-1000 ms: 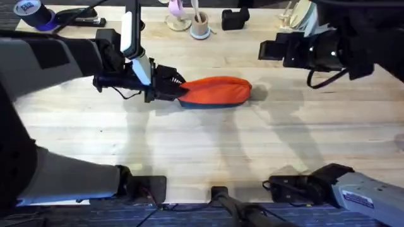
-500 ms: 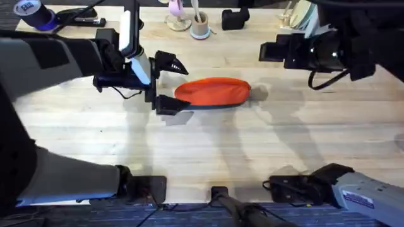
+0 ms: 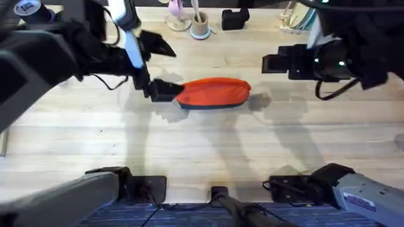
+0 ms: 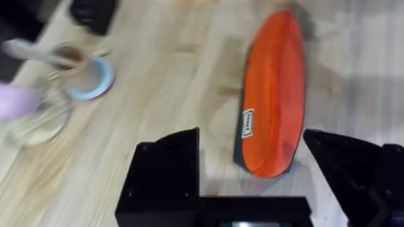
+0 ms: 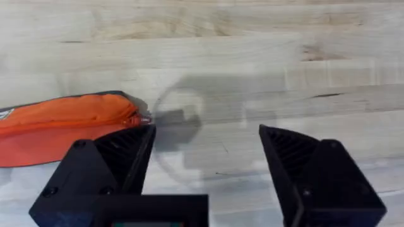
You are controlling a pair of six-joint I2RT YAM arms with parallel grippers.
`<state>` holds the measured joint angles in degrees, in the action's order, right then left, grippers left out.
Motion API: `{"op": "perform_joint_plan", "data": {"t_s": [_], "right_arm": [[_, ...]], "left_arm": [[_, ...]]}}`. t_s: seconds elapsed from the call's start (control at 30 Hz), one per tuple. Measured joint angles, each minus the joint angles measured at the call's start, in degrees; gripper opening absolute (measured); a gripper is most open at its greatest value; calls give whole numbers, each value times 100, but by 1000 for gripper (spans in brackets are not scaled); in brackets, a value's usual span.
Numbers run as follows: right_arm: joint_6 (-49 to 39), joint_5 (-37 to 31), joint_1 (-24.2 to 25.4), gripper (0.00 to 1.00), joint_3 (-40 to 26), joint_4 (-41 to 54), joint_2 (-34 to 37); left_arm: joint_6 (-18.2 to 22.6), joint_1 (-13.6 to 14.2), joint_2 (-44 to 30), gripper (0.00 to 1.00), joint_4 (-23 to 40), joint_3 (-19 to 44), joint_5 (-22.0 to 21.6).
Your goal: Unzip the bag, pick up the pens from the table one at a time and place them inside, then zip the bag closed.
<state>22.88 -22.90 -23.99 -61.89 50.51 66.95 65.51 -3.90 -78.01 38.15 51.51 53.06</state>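
While zipped, bag (image 3: 213,93) just beside spread left claw (image 3: 159,68).

So the bag (image 3: 213,93) lies lengthwise across the middle of the table (image 3: 202,151), flat on the wood. The left gripper (image 3: 158,66) sits right at the bag's left end, fingers spread wide, one just off that tip and the other farther back. The right gripper (image 5: 205,151) hangs off past the bag's right end, also spread, apart from it. Behind the bag, along the far edge, there's a cup (image 3: 200,26) with sticks in it.
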Motion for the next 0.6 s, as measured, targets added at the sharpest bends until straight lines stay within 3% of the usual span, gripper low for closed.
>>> {"op": "perform_joint_plan", "data": {"t_s": [0.2,0.23,0.47,0.6], "right_arm": [[0,0,0,997,-2,113,-503],[0,0,0,997,-2,161,-745],[-3,319,0,997,-2,355,-1149],[-3,508,0,997,-2,449,-1226]], "left_arm": [[-1559,0,971,994,340,157,-812],[-2319,0,1359,993,589,218,-1189],[-4641,0,1976,994,1362,645,-2280],[-5373,0,2034,994,1798,895,-2555]]}}
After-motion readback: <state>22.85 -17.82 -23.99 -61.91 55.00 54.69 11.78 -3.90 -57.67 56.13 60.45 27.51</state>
